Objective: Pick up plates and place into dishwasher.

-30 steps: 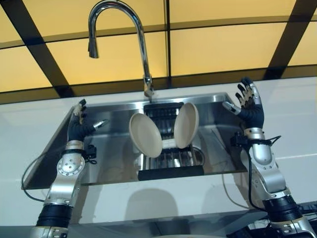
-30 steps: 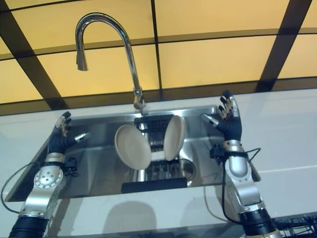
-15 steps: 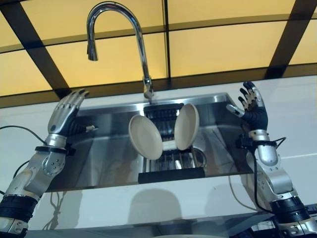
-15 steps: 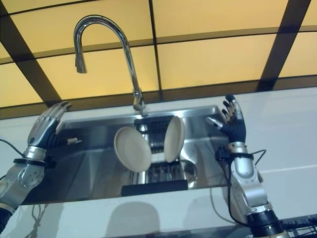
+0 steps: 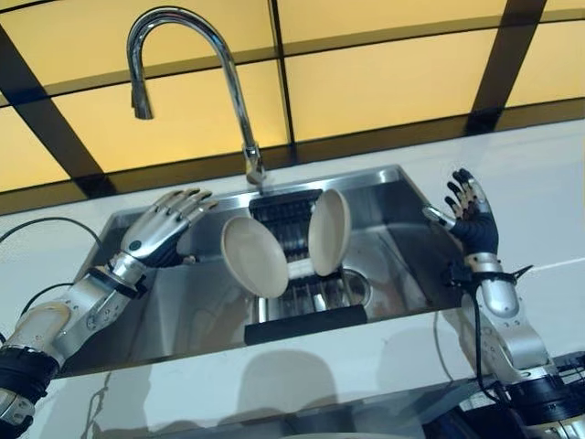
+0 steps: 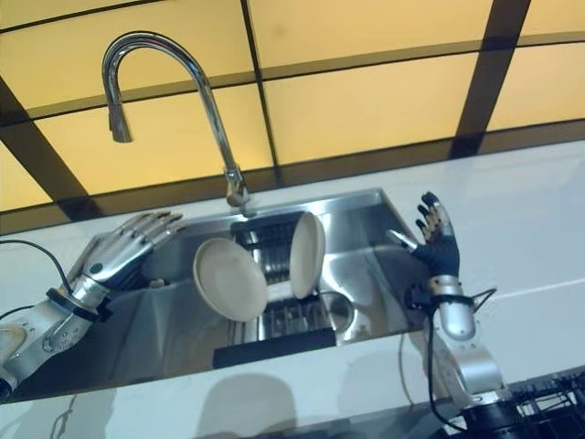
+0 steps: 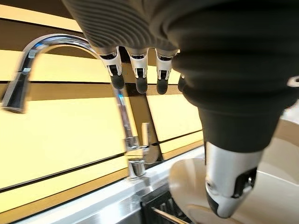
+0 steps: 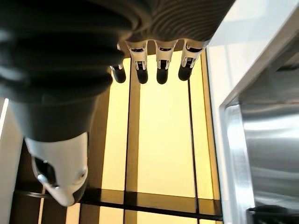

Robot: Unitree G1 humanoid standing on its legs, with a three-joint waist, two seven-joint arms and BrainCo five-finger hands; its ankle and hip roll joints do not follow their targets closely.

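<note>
Left eye view: I see the white worktop (image 5: 539, 174) around a steel sink (image 5: 393, 247), tap (image 5: 233, 91) behind. Two plates (image 5: 254, 256) (image 5: 328, 231) stand on edge in a dark rack (image 5: 306, 320). My left robot hand (image 5: 163, 233) reaches over the sink, fingers straight; my right robot hand (image 5: 468, 215) is raised, fingers spread.

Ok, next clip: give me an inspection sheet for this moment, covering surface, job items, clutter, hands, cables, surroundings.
Surface: white counter around a steel sink.
Job's things: two cream plates standing on edge in a dark rack inside the sink, left plate and right plate; no dishwasher seen.
Clutter: nothing seen.
Hands: left hand open over the sink's left part, fingers pointing toward the left plate, not touching it; right hand open, raised by the sink's right rim, empty.
Cables: nothing seen apart from the robot's own.
Surroundings: curved chrome faucet behind the sink; yellow wall panels with dark strips.
</note>
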